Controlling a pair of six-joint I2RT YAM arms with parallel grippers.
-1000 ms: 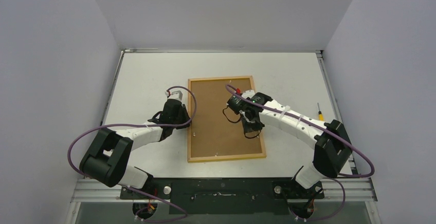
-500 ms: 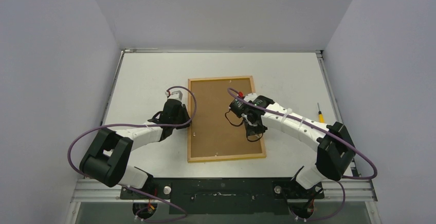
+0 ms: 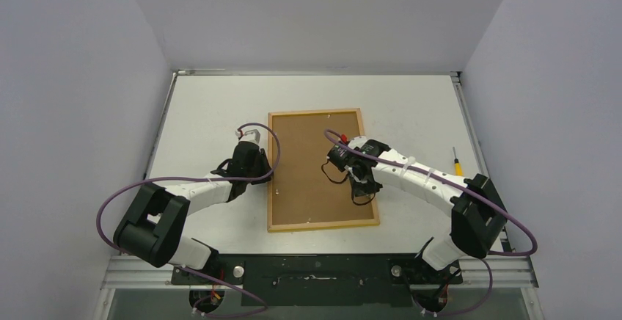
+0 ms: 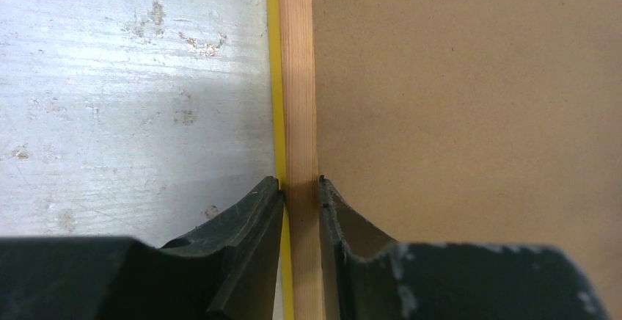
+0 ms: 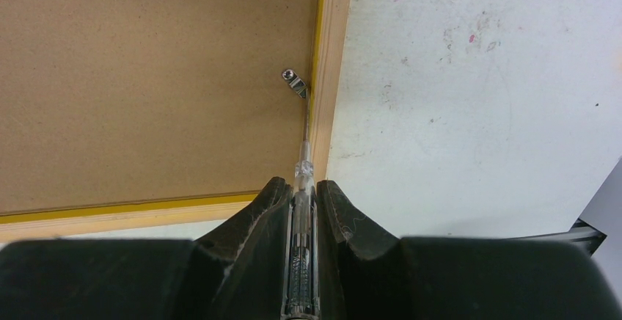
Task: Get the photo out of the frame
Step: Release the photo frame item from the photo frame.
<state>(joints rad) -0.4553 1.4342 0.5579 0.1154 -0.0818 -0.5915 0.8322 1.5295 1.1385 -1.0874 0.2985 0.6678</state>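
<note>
- One frame point(image 3: 301, 188) lies face down in the middle of the table point(image 3: 213, 107), its brown backing point(image 4: 455, 100) up. It sits where it sat a second ago.
- Its light wood rim point(image 4: 299, 78) runs round the backing, and a thin yellow line shows along the outer edge.
- At the inner edge of the right rim a small metal tab point(image 5: 295, 81) lies on the backing, turned at a slant.
- Over that side hangs the right gripper point(image 5: 304, 188), narrow and clamped on a clear-handled screwdriver point(image 5: 303, 261).
- The thin shaft of that screwdriver points along the rim and reaches up to the tab. Whether the tip touches it cannot be told.
- Since the earlier frame the right arm has slid along the frame's right side toward the near corner.
- At the frame's left side, the left gripper point(image 4: 299, 188) is narrow and closed about the wood rim, one finger on the table side and the other on the backing. The left arm has not shifted.
- Well apart, at the table's right edge, a yellow-handled screwdriver point(image 3: 457, 164) lies as before.
</note>
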